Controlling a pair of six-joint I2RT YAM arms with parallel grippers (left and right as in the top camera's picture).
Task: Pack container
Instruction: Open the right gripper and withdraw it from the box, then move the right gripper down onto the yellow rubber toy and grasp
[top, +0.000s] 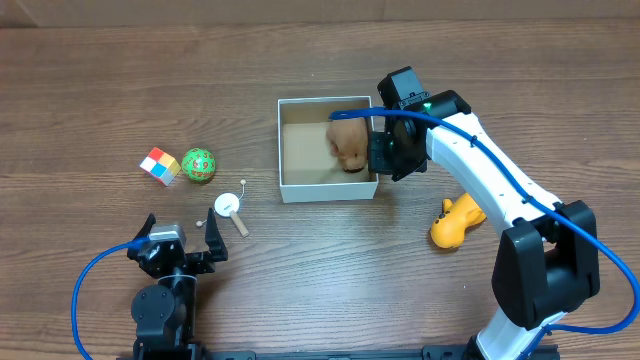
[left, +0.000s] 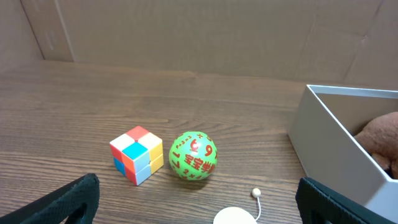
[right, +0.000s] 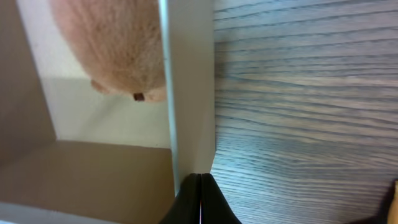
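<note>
Meeting at the right wall of the container (top: 303, 165), the fingers of my right gripper (top: 383, 152) are pressing together. Only a hairline is showing between them in the right wrist view, and I cannot tell whether that wall's rim is being pinched there.

Just inside the same wall, a tan plush toy (top: 348, 145) (right: 118, 43) is sitting in the container's right half, close against the gripper. The wrist view is showing its fur right beside the white wall.

The container itself, a square white-walled box with a tan inside, is lying flat on the wooden table (top: 100, 80). The left half of its floor is showing bare.

Outside the container, to its right and nearer my bases, a yellow toy (top: 455, 222) is lying on the table near my right arm's white link.

To the container's left, a green ball (top: 198, 165) printed with red marks and a multicoloured cube (top: 160, 166) are sitting just beside each other, the ball being the nearer to the container. Between them and the container's near left corner, a small white disc on a wooden stick (top: 230, 208) is lying.

Farther from the container on that same left side, my left gripper (top: 178, 242) is hanging with its fingers spread wide apart.
</note>
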